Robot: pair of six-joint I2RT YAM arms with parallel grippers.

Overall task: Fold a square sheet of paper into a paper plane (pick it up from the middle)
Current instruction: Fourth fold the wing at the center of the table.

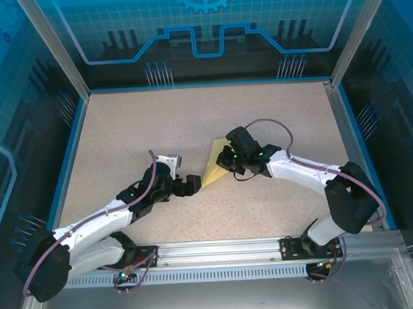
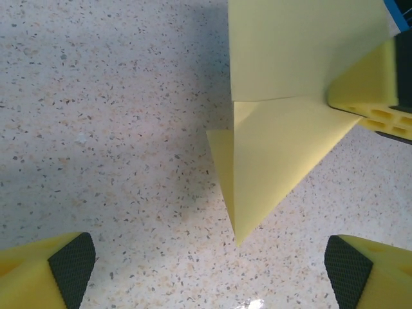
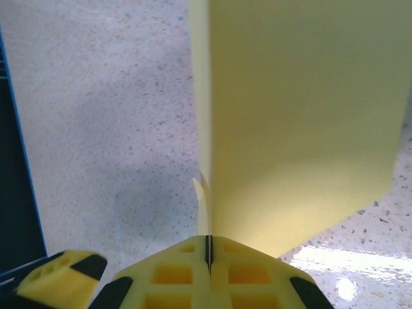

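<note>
Paper plane (image 1: 211, 171) being held by a single pinch near mid-table.

At left, the left claw (image 1: 192, 186) is standing wide open and gripping nothing, its pads (image 2: 71, 267) flanking bare table (image 2: 116, 129) just short of the plane's nose. The folded, pointed plane is lying low over the table, and the closed right claw (image 1: 229, 166) is pinching its side partway along. The risk is probably that the loose flaps are springing apart. If the left claw closes off-centre and pulls, the thin paper could slip, crumple or tear.
</note>
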